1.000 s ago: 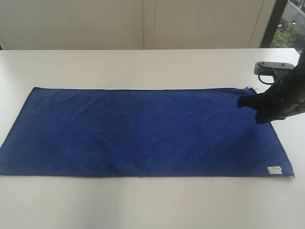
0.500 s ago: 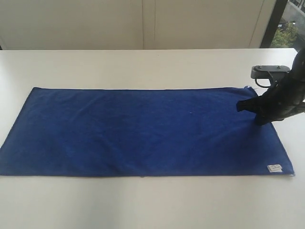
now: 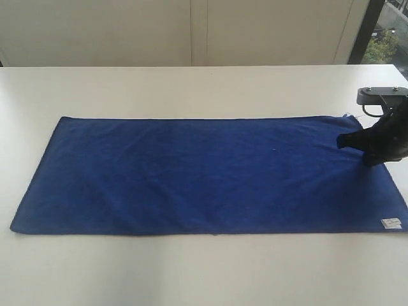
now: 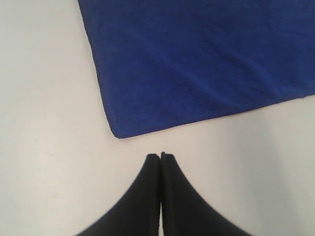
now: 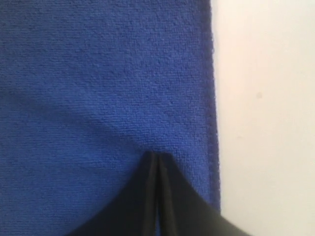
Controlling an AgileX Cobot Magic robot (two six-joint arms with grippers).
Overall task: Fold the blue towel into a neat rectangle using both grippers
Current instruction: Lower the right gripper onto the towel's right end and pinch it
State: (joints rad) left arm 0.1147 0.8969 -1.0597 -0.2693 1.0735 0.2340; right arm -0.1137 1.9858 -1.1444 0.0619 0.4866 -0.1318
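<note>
Low over the blue towel (image 3: 204, 172) — right pincer (image 3: 340, 141), jaws together.

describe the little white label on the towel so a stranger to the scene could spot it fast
A long blue towel lies flat on the white table. Follow its near edge to the right corner in the exterior view. The label sits just inside that corner: a small white rectangle, the only marking of that shape on the plain blue cloth.

We think this is an office or work room: a big white table (image 3: 191, 274), plain pale wall panels (image 3: 95, 32) along the top, a window (image 3: 390, 29) at the upper right.
</note>
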